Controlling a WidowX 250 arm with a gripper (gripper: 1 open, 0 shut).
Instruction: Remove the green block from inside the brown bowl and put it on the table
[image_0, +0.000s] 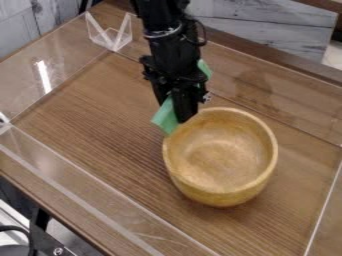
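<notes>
Beyond my workspace I see a pale grey-white surface (274, 25) along the top right, maybe a wall or counter, too blurred to tell. Dark floor (20, 225) shows at the bottom left. Lighting is even and bright, with glare on the clear panels (54, 75).

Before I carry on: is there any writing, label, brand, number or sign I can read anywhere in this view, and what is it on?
None: no readable text on any of these.
Gripper: plain black, no marking legible.
Green block: plain green, no print.
Brown bowl: only wood grain.
Table: wood grain only; the clear acrylic wall carries no label.
</notes>
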